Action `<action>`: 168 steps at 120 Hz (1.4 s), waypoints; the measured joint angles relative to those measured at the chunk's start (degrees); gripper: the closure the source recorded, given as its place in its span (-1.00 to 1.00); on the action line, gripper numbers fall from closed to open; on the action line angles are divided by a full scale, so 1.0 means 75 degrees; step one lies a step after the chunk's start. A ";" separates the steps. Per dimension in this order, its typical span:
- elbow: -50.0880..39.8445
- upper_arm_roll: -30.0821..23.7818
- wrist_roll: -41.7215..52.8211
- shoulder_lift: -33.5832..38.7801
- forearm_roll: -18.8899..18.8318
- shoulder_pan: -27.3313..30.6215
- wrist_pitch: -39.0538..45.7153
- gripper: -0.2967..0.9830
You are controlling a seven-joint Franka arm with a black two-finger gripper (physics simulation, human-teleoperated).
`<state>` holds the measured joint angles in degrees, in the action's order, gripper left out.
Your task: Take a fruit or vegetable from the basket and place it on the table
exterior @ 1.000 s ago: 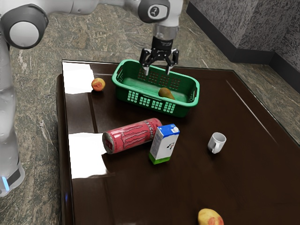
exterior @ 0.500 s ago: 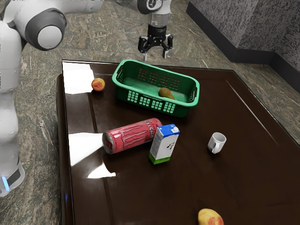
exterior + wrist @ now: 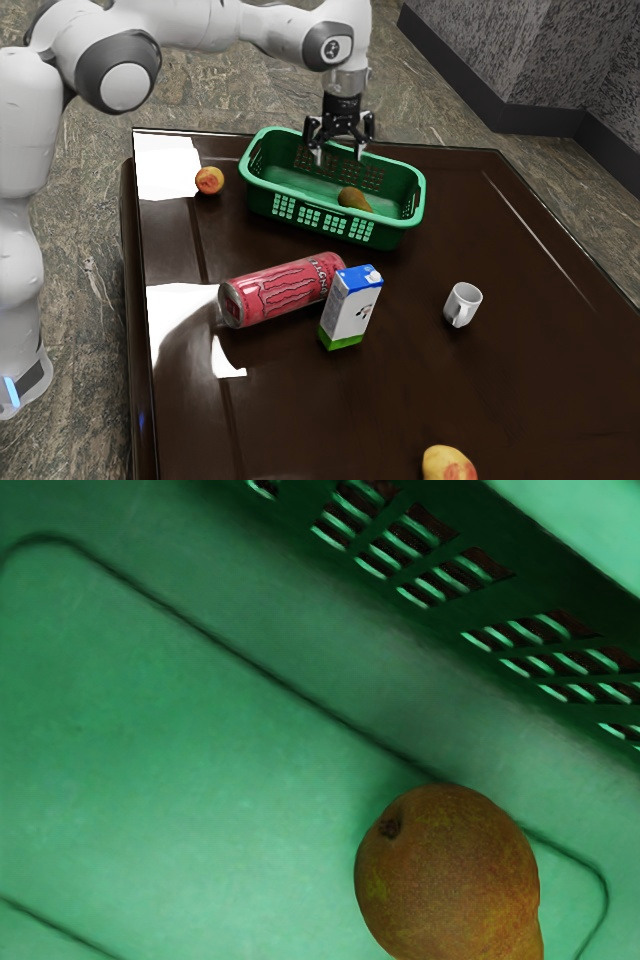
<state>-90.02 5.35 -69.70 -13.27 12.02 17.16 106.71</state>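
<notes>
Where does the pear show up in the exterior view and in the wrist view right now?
Exterior view: the pear lies inside the green basket, nearer its end toward the exterior view's right, its lower part hidden by the near rim.
Wrist view: the pear is on the basket floor, beside a slotted wall, partly cut off by the picture's edge.
Shared landmark: the basket's slotted green sides.
</notes>
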 joint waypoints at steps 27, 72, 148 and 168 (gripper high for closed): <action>0.0079 -0.0134 0.0258 -0.0363 0.0097 0.0108 0.0158 -0.54; 0.0459 -0.0345 0.0601 -0.1063 0.0337 0.0136 0.0547 -0.54; 0.0457 -0.0408 0.0858 -0.1643 0.0654 0.0226 0.0766 -0.13; 0.0467 -0.0408 0.0869 -0.1431 0.0618 0.0194 0.0772 0.09</action>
<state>-86.52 2.29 -63.18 -24.01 16.65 18.62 112.50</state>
